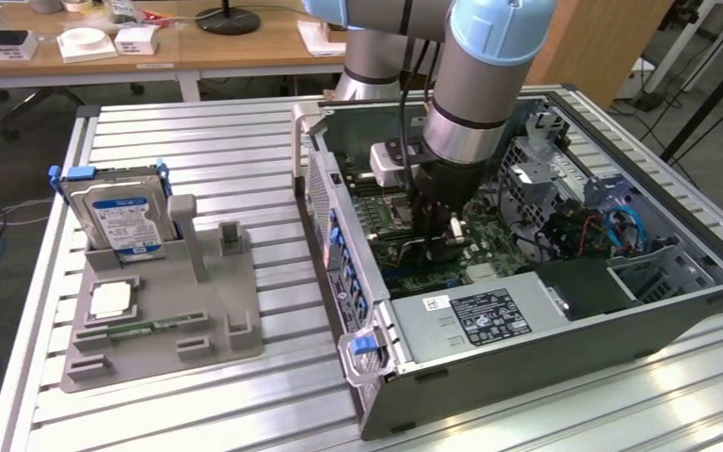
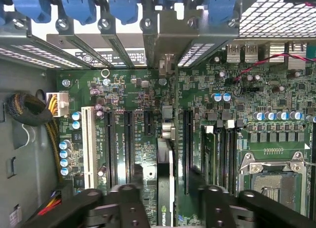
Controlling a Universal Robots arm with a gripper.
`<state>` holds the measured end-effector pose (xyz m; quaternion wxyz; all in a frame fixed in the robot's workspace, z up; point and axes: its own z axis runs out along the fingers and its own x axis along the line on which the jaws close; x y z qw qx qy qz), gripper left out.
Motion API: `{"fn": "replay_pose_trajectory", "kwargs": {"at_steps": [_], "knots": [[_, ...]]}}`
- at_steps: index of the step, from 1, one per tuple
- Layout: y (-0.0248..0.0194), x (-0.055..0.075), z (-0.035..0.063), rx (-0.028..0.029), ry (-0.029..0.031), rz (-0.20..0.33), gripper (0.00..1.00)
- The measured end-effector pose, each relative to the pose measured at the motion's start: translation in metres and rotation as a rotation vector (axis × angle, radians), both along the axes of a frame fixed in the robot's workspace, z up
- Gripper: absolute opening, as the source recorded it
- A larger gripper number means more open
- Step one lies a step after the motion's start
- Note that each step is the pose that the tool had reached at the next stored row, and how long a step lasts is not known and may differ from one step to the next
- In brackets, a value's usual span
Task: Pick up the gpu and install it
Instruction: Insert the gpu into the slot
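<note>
The gpu (image 2: 165,154) stands on edge in a slot of the green motherboard (image 2: 128,90). Its silver bracket (image 2: 167,62) lies against the case's rear slot openings. My gripper (image 2: 165,177) straddles the card's near end. Its black fingers (image 2: 134,181) are open, with a strip of board showing between each finger and the card. In the exterior view my gripper (image 1: 443,240) reaches down into the open computer case (image 1: 538,320), just above the motherboard.
Blue slot latches (image 2: 79,6) line the case's rear wall, and an empty CPU socket (image 2: 269,181) sits beside the memory slots. On the exterior view's left, a grey fixture (image 1: 211,320) holds the hard drive (image 1: 117,217), a memory stick (image 1: 148,330) and a square chip (image 1: 110,299).
</note>
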<state>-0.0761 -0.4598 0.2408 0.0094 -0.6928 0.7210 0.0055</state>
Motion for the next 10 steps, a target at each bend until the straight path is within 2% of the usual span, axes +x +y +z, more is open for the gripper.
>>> {"fn": "replay_pose_trajectory", "kwargs": {"at_steps": [1,2,3,6,10], "knots": [[0.0,0.0,0.0,0.0001,0.0,0.0,0.51],[0.0,0.0,0.0,0.0001,0.0,0.0,0.51],[0.0,0.0,0.0,0.0,0.0,0.0,0.57],[-0.0001,0.0,0.0017,-0.0004,0.0002,0.0,0.57],[0.0,0.0,0.0164,0.0,-0.0001,0.0,0.57]]}}
